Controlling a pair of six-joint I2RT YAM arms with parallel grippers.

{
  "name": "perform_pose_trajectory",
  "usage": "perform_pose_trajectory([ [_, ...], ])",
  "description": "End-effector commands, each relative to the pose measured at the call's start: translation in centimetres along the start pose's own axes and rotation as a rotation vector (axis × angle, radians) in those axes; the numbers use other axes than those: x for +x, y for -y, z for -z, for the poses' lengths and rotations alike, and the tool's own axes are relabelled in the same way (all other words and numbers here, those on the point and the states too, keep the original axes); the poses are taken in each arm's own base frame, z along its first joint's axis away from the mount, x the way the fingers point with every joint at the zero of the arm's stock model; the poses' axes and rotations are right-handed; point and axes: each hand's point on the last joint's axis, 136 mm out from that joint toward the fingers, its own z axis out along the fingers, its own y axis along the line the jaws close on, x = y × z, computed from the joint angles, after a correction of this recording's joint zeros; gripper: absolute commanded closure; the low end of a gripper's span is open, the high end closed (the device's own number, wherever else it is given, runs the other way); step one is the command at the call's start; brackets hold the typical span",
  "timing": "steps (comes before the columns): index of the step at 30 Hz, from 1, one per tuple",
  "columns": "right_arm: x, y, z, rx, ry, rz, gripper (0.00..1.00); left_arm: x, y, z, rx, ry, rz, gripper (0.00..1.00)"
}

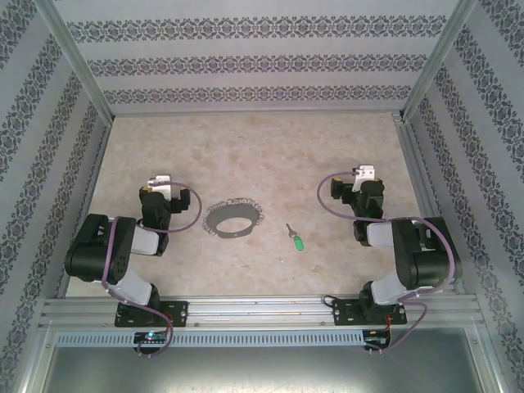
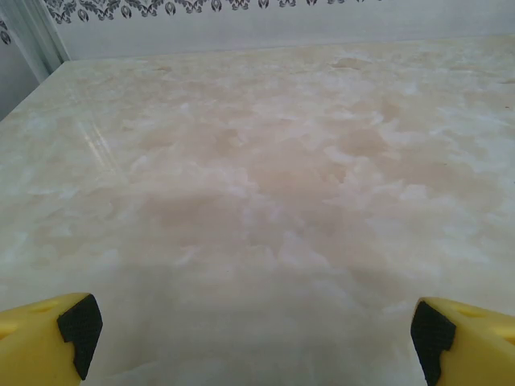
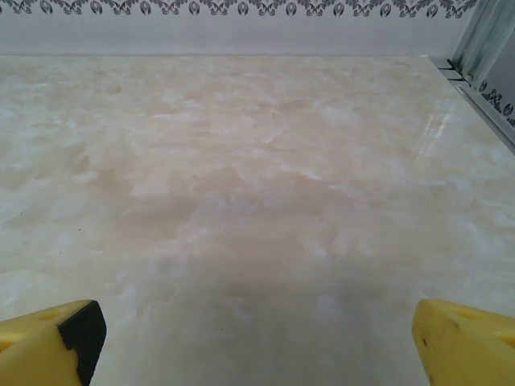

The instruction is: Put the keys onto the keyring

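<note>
Nothing was in hand: the left gripper and the right gripper each stood wide open and empty, with both arms folded back near their bases. The ring lay flat on the bench just right of the left gripper. The key lay between the ring and the right arm, apart from the ring, its green head toward me and its blade angled away to the left. I judged the step in hand to be the first reach. To do it well I would take the key with the right gripper, coming straight down with the jaws set across the green head, since the blade looked too thin to pinch off the bench. The left would pin or lift the ring's rim at a stretch free of its small dark loops. With a key so much smaller than the ring, I would close slowly and check the hold before lifting. The overhead view gave me what the wrist views did not: key, ring and the spacing between them. The wrist views gave what the overhead could not resolve: yellow fingers with black pads set far apart, marbled bench between them.
</note>
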Motion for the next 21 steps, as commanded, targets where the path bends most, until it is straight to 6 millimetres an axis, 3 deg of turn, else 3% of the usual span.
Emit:
perform_pose_trajectory([
  [1,-1.26,-0.15,-0.02,-0.015,0.035,-0.003,0.02,-1.39,-0.07,-0.21,-0.004,0.045,0.008,0.00],
  [21,-1.29,-0.08,0.01,-0.023,0.036,-0.012,0.02,-1.74,0.74,-0.22,0.043,0.039,-0.010,0.00],
])
